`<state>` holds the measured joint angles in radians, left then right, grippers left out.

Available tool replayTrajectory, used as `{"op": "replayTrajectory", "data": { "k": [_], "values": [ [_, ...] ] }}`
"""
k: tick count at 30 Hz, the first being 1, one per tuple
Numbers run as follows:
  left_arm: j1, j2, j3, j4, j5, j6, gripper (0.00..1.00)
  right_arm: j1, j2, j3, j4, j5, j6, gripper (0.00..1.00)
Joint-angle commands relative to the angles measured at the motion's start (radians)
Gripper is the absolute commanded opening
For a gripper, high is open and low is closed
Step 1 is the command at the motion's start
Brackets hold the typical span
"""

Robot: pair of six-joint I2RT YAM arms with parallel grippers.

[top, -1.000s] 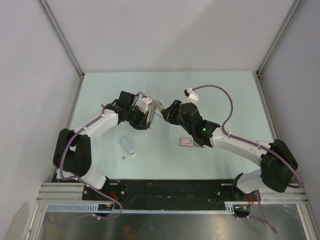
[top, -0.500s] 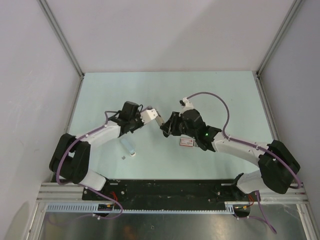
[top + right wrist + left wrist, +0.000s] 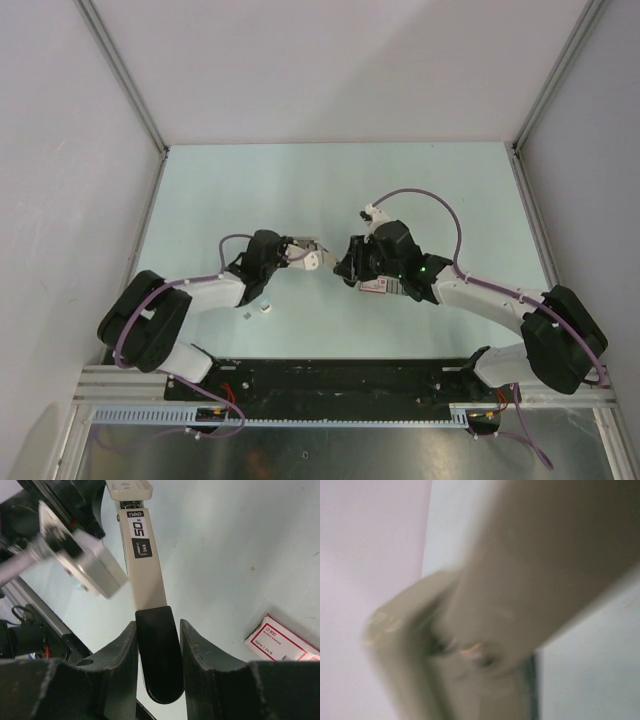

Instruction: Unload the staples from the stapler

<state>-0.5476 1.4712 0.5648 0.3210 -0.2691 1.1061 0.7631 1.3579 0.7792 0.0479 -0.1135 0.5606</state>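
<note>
The white stapler [image 3: 145, 555] stretches between my two grippers at mid table. Its long white arm is marked "50" and ends in a black tip. My right gripper [image 3: 156, 650] is closed around that black tip; in the top view it [image 3: 348, 268] is just right of the stapler [image 3: 318, 259]. My left gripper [image 3: 300, 256] holds the stapler's other end. The left wrist view is filled by a blurred, beige-white stapler part [image 3: 485, 605], and its fingers are hidden. A tiny grey bit [image 3: 247, 316], possibly staples, lies on the table near the left arm.
A small flat red-and-white box [image 3: 375, 285] lies under the right wrist and also shows in the right wrist view [image 3: 282, 642]. The end of a small white object [image 3: 265, 308] pokes out beside the left forearm. Grey walls enclose the table.
The right gripper has come down and toward the near edge with the stapler between both grippers. The left arm now covers most of the white object on the table.
</note>
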Motion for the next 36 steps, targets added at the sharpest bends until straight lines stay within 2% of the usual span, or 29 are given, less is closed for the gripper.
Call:
{"op": "replayTrajectory", "data": {
  "k": [1, 10, 13, 16, 19, 22, 25, 27, 30, 36],
  "values": [
    [-0.073, -0.034, -0.113, 0.243, -0.068, 0.404, 0.00, -0.061, -0.040, 0.019, 0.092, 0.064, -0.027, 0.00],
    [-0.081, 0.074, -0.272, 0.630, 0.001, 0.838, 0.00, -0.112, -0.053, 0.028, 0.147, -0.017, -0.087, 0.00],
    [-0.087, 0.110, -0.240, 0.668, -0.019, 0.836, 0.00, -0.106, -0.052, 0.029, 0.138, -0.015, -0.091, 0.00],
    [-0.093, 0.120, -0.167, 0.656, -0.072, 0.709, 0.00, -0.088, -0.052, 0.029, 0.129, -0.003, -0.103, 0.00],
    [-0.094, 0.080, -0.058, 0.496, -0.136, 0.511, 0.00, -0.073, -0.055, 0.029, 0.117, 0.012, -0.116, 0.00],
    [-0.091, 0.020, 0.102, 0.141, -0.154, 0.209, 0.00, -0.055, -0.063, 0.029, 0.103, 0.035, -0.132, 0.00],
    [-0.064, 0.003, 0.305, -0.267, -0.072, -0.117, 0.04, -0.027, -0.072, 0.029, 0.088, 0.072, -0.152, 0.00],
    [-0.048, 0.007, 0.398, -0.452, 0.006, -0.248, 0.08, -0.004, -0.077, 0.029, 0.078, 0.099, -0.168, 0.00],
    [-0.041, -0.010, 0.429, -0.559, 0.104, -0.322, 0.13, 0.031, -0.084, 0.029, 0.064, 0.151, -0.186, 0.00],
    [0.001, -0.011, 0.442, -0.643, 0.218, -0.402, 0.18, 0.107, -0.093, 0.029, 0.035, 0.246, -0.226, 0.00]
  ]
}}
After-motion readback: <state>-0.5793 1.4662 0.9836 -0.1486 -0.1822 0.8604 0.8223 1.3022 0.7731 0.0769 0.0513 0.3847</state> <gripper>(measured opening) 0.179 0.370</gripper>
